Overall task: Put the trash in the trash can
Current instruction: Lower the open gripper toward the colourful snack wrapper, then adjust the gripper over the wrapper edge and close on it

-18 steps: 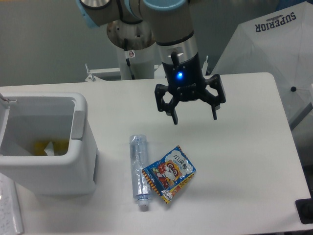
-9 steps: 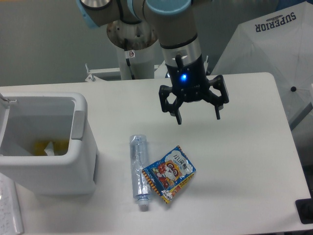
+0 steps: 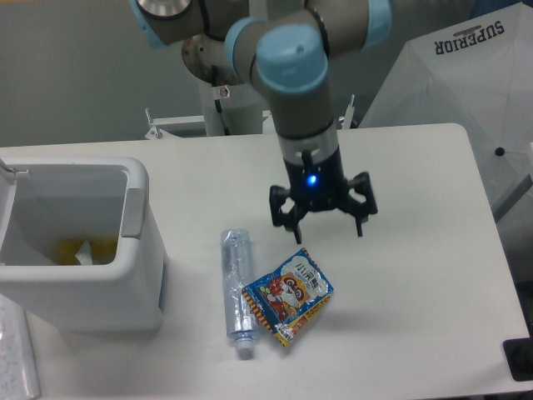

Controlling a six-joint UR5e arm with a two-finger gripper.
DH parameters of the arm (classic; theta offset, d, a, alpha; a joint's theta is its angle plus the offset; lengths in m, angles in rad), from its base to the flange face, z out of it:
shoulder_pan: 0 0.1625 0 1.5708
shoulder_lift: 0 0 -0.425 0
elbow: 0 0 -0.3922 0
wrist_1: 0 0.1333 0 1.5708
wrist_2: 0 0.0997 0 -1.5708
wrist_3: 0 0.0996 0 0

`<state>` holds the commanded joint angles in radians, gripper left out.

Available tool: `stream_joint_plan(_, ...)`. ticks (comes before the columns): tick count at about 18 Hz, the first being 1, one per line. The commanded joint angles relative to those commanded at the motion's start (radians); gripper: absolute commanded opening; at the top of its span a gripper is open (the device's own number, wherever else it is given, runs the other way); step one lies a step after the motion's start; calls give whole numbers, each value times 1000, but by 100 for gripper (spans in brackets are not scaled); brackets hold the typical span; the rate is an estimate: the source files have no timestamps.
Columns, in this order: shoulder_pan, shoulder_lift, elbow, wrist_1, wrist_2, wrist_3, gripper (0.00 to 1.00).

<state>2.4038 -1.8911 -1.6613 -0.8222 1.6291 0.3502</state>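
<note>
Tabletop bin (image 3: 141, 275) holding yellow scraps (image 3: 83, 248)

Blue-and-yellow snack bag (image 3: 289, 294) flat on table, touching clear crushed bottle (image 3: 236, 291), white trash can (image 3: 137, 275) left

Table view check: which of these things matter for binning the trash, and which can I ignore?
For the job:
- snack bag, flat on the table
- clear plastic bottle, lying beside the bag
- white trash can, at the left
- gripper, open, above the bag

Just lying about:
- white umbrella, off the table's right edge
- white sheet, bottom left corner
</note>
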Motion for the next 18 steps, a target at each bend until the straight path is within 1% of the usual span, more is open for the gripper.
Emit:
stream_joint_plan(2, -3, -52, 18, 3, 2, -95, 100)
stream_joint_plan(4, -3, -92, 41, 5, 2, -132, 100)
stream_joint_plan(6, -3, -120, 49, 9, 2, -183, 100)
stream_joint_plan(7, -3, -137, 54, 21, 2, -218, 100)
stream_joint_plan(9, -2, -147, 40, 28, 8, -206, 100)
stream_joint_plan(14, 12, -146, 17, 29, 11, -27, 100)
stream_joint_plan(16, 21, -146, 3, 31, 26, 123, 100)
stream_joint_plan(18, 46, -140, 6, 28, 40, 267, 100)
